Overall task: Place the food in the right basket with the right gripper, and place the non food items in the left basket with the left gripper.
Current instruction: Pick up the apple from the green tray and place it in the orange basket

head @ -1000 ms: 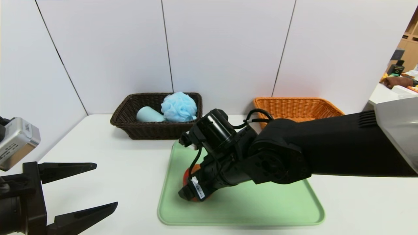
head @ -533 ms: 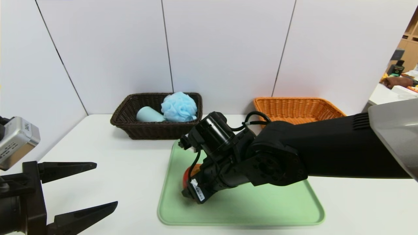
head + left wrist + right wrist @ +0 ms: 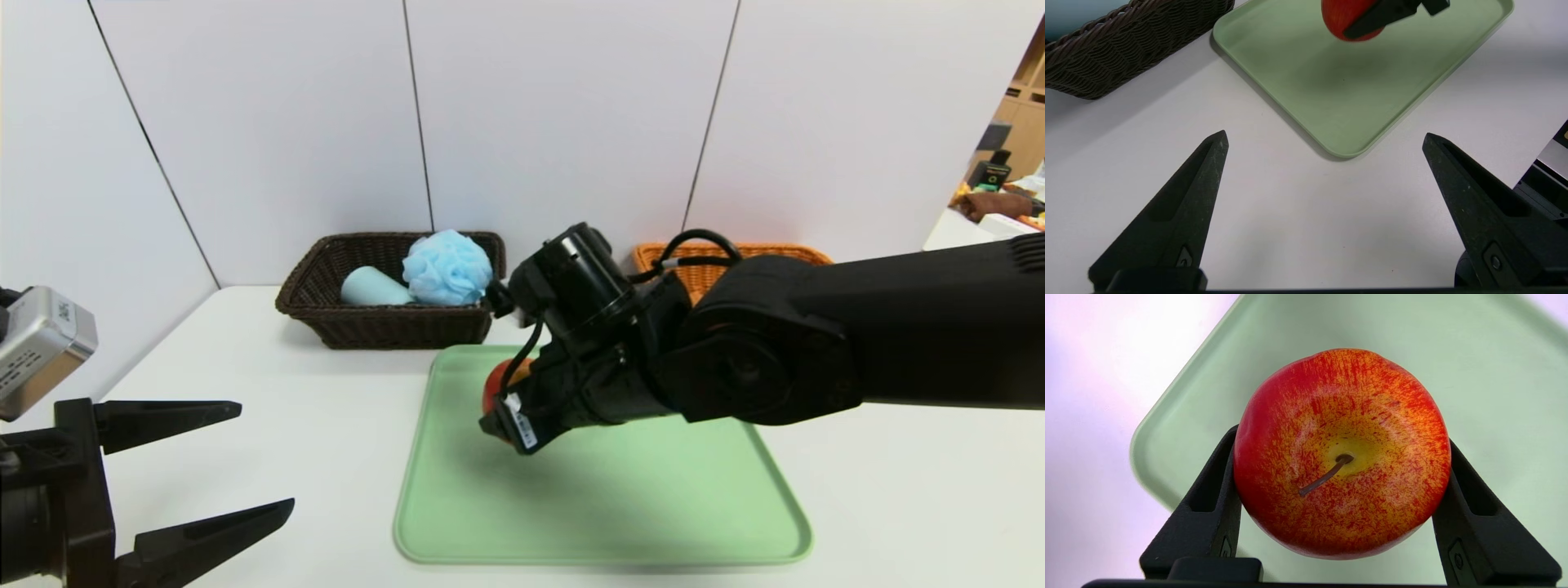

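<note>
Your right gripper [image 3: 1342, 457] is clamped on the apple [image 3: 1343, 453], one finger on each side, pads against the skin. Apple is red with yellow-orange streaking, and its stem faces your right wrist camera. You have it up off the green tray [image 3: 653, 506], over the tray's left part as the head view shows it; there's a soft shadow on the tray beneath. In the head view your right gripper and its wrist cover part of the apple, and the black right arm [image 3: 922, 327] hides part of the orange-tan basket [image 3: 694, 273], which sits behind the tray on the right. Dark brown basket [image 3: 400, 327] is behind the tray on the left, holding the light-blue bath puff [image 3: 447, 268] and the blue-grey cup [image 3: 374, 287]. Cup lies on its side, just left of the puff. Your left gripper [image 3: 265, 461] has its fingers wide apart, nothing between them, over the white surface [image 3: 326, 425] left of the tray, well apart from the apple. Tray and both baskets rest on that same surface, with light wall panels [image 3: 563, 122] behind them.
</note>
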You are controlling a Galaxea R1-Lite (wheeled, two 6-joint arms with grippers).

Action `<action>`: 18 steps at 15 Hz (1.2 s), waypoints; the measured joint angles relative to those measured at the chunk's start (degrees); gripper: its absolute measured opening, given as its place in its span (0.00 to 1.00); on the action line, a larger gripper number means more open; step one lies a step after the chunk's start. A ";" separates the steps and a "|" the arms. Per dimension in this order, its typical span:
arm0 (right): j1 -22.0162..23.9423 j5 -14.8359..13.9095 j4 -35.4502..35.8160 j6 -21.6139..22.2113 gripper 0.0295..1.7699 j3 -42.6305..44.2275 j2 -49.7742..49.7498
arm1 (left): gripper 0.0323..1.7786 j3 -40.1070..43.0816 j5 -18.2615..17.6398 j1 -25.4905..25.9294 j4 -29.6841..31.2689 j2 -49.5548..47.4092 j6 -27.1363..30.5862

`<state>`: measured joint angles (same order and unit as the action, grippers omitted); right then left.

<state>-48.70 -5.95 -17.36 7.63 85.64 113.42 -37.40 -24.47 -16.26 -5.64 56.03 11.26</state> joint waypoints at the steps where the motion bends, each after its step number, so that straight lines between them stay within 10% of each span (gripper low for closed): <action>1: 1.38 -0.09 0.00 -0.02 0.70 0.05 -1.16 | 0.95 -0.38 -0.01 0.00 -0.05 0.04 0.02; 18: 37.63 2.82 10.80 -2.38 0.70 0.60 -4.85 | 0.95 -1.40 0.02 0.00 0.02 0.33 0.00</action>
<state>-11.07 -3.13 -6.56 5.25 86.24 108.57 -38.80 -24.44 -16.26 -5.62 56.36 11.26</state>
